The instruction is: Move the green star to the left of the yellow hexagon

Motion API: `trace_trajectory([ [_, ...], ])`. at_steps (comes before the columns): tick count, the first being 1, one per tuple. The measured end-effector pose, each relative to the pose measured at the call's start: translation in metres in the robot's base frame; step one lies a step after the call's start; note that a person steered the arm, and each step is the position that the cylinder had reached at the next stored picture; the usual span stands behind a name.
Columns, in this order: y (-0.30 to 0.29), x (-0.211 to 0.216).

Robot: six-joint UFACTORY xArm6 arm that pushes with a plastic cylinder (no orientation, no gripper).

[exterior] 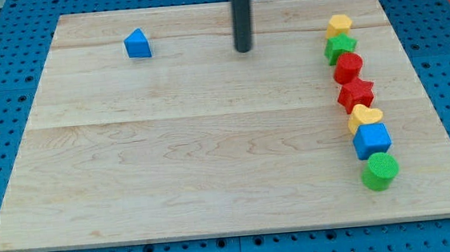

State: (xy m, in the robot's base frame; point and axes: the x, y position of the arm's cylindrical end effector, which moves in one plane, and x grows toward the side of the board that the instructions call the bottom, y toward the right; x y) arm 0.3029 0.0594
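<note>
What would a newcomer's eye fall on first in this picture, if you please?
First, the crooked column of coloured blocks down the view's right: yellow hexagon block at the top, then green star block, down to the green cylinder block. Next, the dark rod at top centre, my tip apart from every block. Last, the lone blue triangular block at upper left.

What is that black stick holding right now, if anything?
Nothing. My tip only pushes; it cannot grip. It stands on bare board near the view's top, touching no block, well to the view's left of the green star and yellow hexagon.
</note>
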Motion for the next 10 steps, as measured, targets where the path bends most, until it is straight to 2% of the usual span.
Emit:
trace_trajectory([
  [1, 0.008, -0.061],
  [2, 0.043, -0.087],
  [3, 0.175, -0.059],
  [4, 0.209, -0.003],
  [5, 0.131, 0.006],
  [7, 0.200, 0.030],
  [8, 0.107, 0.037],
  [9, 0.070, 0.047],
  [10, 0.091, 0.081],
])
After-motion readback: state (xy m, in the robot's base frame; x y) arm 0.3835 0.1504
